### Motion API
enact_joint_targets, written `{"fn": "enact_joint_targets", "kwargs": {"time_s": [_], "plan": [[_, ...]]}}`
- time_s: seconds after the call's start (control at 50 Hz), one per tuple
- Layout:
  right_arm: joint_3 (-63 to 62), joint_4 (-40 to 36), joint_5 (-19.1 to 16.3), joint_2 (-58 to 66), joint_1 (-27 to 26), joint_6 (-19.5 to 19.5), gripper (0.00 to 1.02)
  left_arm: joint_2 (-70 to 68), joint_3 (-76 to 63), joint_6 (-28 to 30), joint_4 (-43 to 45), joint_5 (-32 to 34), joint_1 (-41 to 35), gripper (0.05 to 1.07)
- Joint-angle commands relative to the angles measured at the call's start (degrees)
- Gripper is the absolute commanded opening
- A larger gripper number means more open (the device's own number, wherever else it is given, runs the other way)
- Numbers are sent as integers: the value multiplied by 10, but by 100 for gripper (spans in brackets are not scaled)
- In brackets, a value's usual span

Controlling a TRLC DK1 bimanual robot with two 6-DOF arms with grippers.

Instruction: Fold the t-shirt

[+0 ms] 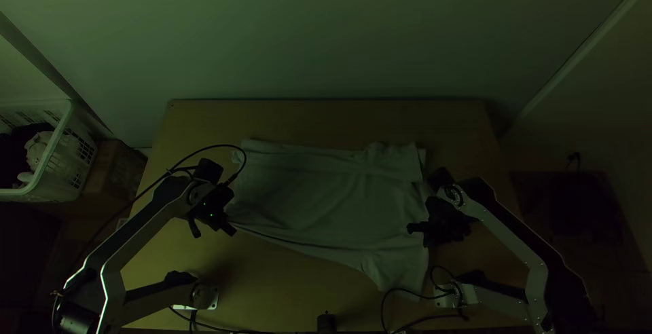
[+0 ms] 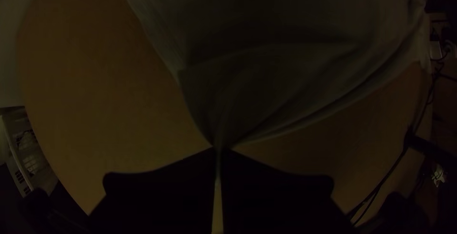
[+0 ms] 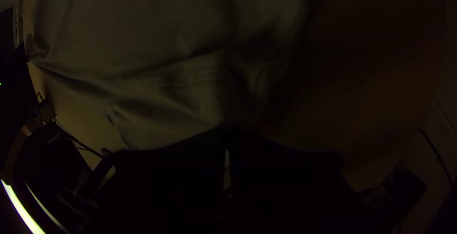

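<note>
A white t-shirt [image 1: 326,198] lies spread, with shallow wrinkles, across the wooden surface [image 1: 326,120] between two robot arms, its hem toward the left arm and its sleeves toward the right. The left end effector [image 2: 219,149] grips the hem's near corner, the cloth drawn to a point between its closed fingers. Opposite, the right end effector [image 3: 228,127] appears to pinch the shoulder area, its fingers nearly together where the folds meet.

The step in hand looks to be the first fold, bringing the near side over toward the far edge. Done well, it calls for both ends to rise together, with just enough tension to keep the span straight between them; too hard a pull could drag the whole garment or slip the hem free. The near sleeve [image 1: 401,269] hangs outside the held line and may need to be tucked flat afterward. Lowering the cloth fully before either grip opens should keep the new edge square and the layers smooth.
</note>
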Motion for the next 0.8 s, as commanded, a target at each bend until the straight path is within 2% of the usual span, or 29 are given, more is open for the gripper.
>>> {"fn": "enact_joint_targets", "kwargs": {"time_s": [0.0,0.78], "plan": [[20,-10,13,-7,-12,-9,3,14,21,17,3,-5,5,8],[171,16,48,71,-86,-41,3,147,220,25,53,15,33,8]]}}
